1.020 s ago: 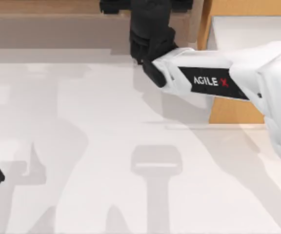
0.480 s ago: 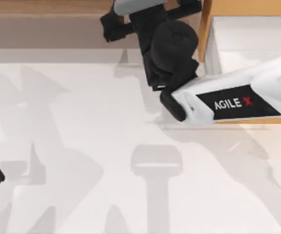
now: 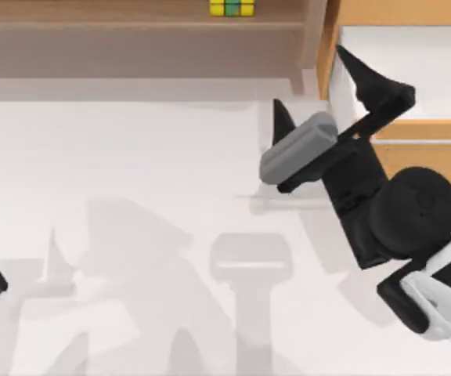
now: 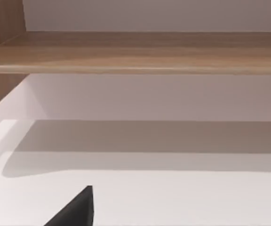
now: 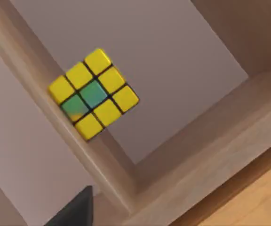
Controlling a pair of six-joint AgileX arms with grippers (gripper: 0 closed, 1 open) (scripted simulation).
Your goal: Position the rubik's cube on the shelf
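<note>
rubik's cube (image 3: pixel 232 8) on shelf (image 3: pixel 92 19); drawer cabinet (image 3: pixel 398 16) right of shelf

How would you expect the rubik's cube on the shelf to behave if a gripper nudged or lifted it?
The rubik's cube looks rigid and flat-faced, so it would probably slide rather than roll. It sits near the shelf front edge, so a push outward might drop it. Its glossy squares could be somewhat slippery.

Open table (image 3: pixel 131 235) before the shelf (image 3: pixel 92 16); cabinet (image 3: pixel 331 47) flanks right.
</note>
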